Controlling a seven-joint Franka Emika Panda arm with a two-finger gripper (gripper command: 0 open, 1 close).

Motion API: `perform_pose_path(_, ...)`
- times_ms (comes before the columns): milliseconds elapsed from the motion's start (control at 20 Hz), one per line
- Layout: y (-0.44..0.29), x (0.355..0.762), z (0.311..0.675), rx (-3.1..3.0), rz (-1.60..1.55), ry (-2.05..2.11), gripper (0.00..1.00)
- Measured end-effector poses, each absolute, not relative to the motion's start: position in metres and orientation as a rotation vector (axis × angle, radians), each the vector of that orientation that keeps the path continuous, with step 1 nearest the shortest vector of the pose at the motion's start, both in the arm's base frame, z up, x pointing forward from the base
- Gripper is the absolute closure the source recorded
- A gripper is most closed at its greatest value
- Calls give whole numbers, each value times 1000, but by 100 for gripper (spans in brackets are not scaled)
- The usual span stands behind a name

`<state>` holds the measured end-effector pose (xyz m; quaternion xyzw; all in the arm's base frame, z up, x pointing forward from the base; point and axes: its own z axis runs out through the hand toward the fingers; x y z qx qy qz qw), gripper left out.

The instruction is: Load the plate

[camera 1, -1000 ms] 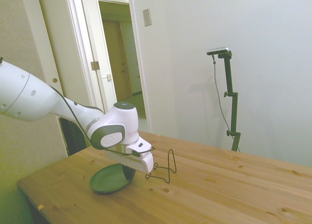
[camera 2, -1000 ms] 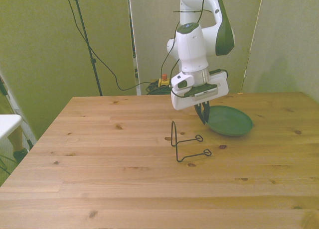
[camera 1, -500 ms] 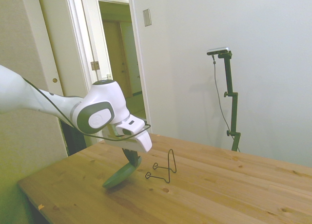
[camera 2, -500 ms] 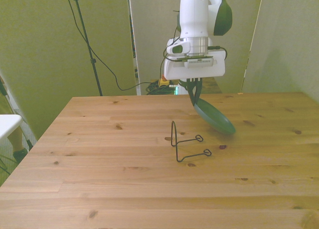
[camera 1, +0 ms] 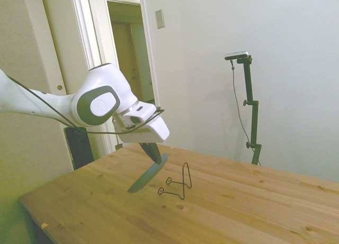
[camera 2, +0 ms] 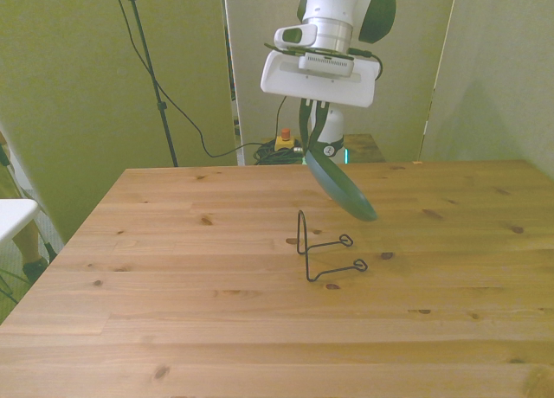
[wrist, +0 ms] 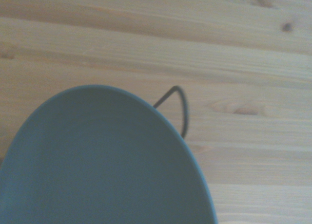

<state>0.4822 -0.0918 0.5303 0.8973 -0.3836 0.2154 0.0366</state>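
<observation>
Plate (camera 2: 341,187), small, round, dark green, hangs tilted in my gripper (camera 2: 313,141), pinched by its rim above the thin black wire stand (camera 2: 325,247); seating it remains.

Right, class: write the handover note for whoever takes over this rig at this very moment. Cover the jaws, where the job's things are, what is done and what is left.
Gripper: jaws shut on the rim of the plate, which hangs tilted in the air, clear of the table.
Wire stand: on the table, nothing in it, just below and ahead of the plate; the wrist view shows its upright loop past the plate's edge.
Done: plate gripped and raised.
Left: bring the plate over the wire stand, probably set it on edge in the stand, then open the jaws.
</observation>
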Motion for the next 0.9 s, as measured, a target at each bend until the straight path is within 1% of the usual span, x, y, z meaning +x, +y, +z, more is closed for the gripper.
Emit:
perform_pose_path(200, -93, 488, 553, 2660, 741, -1167, 100)
perform_pose_path(400, -83, 496, 567, 2555, 788, -1147, 100)
perform_pose_path(900, -72, 514, 564, 2340, 846, -1085, 100)
